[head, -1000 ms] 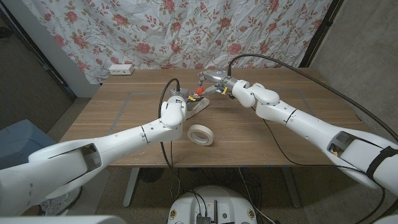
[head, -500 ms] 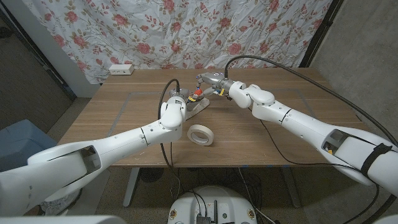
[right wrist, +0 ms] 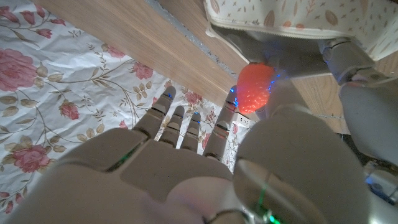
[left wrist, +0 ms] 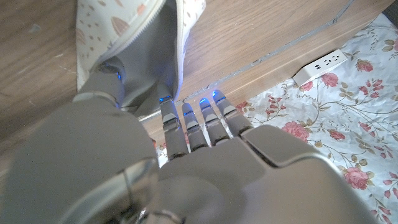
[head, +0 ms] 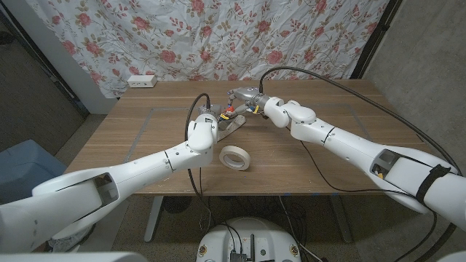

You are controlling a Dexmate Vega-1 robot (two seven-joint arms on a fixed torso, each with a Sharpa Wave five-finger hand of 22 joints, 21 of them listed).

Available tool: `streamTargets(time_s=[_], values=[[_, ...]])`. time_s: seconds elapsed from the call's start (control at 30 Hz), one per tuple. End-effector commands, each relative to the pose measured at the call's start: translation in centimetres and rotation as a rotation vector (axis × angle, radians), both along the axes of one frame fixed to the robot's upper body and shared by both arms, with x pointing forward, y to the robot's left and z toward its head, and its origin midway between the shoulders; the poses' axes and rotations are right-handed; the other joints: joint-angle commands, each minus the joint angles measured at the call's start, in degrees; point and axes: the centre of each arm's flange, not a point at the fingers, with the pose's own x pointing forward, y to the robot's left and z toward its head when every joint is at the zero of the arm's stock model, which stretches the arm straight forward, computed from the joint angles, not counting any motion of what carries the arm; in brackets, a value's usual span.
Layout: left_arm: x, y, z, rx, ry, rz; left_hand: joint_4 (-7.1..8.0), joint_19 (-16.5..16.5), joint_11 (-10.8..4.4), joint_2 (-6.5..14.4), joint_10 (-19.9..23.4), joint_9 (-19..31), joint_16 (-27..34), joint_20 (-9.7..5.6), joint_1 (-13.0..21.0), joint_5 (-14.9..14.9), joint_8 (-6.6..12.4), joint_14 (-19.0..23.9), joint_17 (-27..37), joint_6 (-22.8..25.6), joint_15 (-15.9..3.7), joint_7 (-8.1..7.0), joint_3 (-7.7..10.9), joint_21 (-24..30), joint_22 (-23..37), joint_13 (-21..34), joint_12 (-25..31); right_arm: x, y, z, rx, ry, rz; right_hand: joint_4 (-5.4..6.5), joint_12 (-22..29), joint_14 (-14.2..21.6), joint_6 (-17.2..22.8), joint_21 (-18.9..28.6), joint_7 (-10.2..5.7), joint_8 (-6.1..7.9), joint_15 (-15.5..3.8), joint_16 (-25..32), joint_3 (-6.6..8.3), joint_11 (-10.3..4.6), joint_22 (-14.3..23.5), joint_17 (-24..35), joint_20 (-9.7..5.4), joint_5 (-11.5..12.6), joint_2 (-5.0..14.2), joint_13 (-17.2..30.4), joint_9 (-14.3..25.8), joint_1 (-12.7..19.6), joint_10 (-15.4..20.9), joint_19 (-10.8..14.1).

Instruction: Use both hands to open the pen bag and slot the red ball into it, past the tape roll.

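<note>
The pen bag (head: 228, 124) lies near the middle of the wooden table (head: 306, 164), its long axis running diagonally from the left hand (head: 209, 114) toward the far right, its unzipped mouth facing the far side. The left hand grips the bag's edge, thumb inside the opening. The right hand (head: 245, 98) pinches the red ball (head: 228, 110) just at that mouth. The tape roll (head: 235, 157) lies flat nearer the robot, apart from the bag.

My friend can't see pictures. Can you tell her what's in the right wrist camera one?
The robot's right hand pinches a red ball right at the open mouth of a white patterned pen bag. The other hand holds the bag's edge over the wooden table, with a flowered cloth behind.
</note>
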Motion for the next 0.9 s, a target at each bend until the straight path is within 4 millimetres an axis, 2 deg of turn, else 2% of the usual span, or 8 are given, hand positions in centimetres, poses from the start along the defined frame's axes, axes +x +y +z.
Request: streamTargets(time_s=[0.03,0.47,0.6,0.7,0.9], values=[[0.24,0.09,-0.17,-0.008,0.001,-0.004,-0.17,-0.1,-0.05,0.0,-0.3,0.0,0.2,0.03,-0.4,0.0,0.42,-0.2,0.3,-0.3,-0.35,0.16,-0.33,0.2,0.1,0.2,0.4,0.88,0.66,-0.6,-0.023,0.018,-0.014,-0.06,-0.1,0.4,-0.1,0.1,-0.6,-0.08,0.26,0.0,-0.16,-0.12,0.1,0.1,0.01,0.4,0.07,0.2,0.2,0.4,-0.1,0.1],[0.56,0.06,-0.08,-0.005,0.002,-0.004,-0.22,-0.1,-0.28,0.2,-0.2,0.0,0.2,0.12,-0.3,0.1,0.48,-0.2,0.3,-0.2,-0.27,-0.16,-0.41,0.2,0.1,0.2,0.4,1.61,0.43,-0.93,-0.031,0.044,-0.046,-0.15,-0.3,0.4,-3.0,0.2,-0.64,-1.37,0.42,-0.1,-0.4,0.1,0.1,0.1,0.1,0.4,-0.33,0.2,-0.1,0.2,-0.8,0.3],[0.78,0.05,0.03,-0.007,0.001,-0.008,-0.24,-0.1,-0.26,0.2,-0.2,0.0,0.2,0.15,-0.3,0.1,0.47,-0.1,0.3,-0.2,-0.28,-0.15,-0.43,0.2,0.1,0.2,0.4,1.81,0.51,-0.88,-0.041,0.068,-0.065,-0.16,-0.6,-0.3,-4.9,0.1,-0.5,-2.27,1.02,-0.4,-0.52,0.5,0.1,0.1,0.1,0.5,-0.49,0.2,-0.3,0.2,-2.1,0.2],[0.87,0.06,0.13,-0.007,-0.001,-0.004,-0.26,-0.1,-0.26,0.3,-0.3,0.0,0.2,0.15,-0.3,0.1,0.46,-0.1,0.3,-0.2,-0.28,-0.16,-0.44,0.2,0.1,0.2,0.4,1.82,0.46,-0.79,-0.052,0.083,-0.067,-0.07,-0.9,-1.5,-7.6,0.0,-0.28,-3.48,1.91,-1.0,-0.74,1.12,0.2,0.1,0.58,0.5,-0.74,0.2,-0.6,-0.1,-3.4,-0.2],[1.09,0.11,0.25,-0.007,0.001,0.0,-0.28,-0.2,-0.2,0.4,-0.2,0.0,0.2,0.17,-0.2,0.1,0.47,-0.1,0.3,-0.2,-0.31,-0.24,-0.46,0.2,0.1,0.2,0.4,1.66,0.11,-0.56,-0.067,0.083,-0.07,-0.02,-1.0,-2.2,-9.5,-0.1,-0.38,-4.65,2.14,-1.4,-1.04,1.53,0.2,0.1,0.99,0.6,-1.16,0.3,-1.2,-0.4,-4.8,-0.7]])
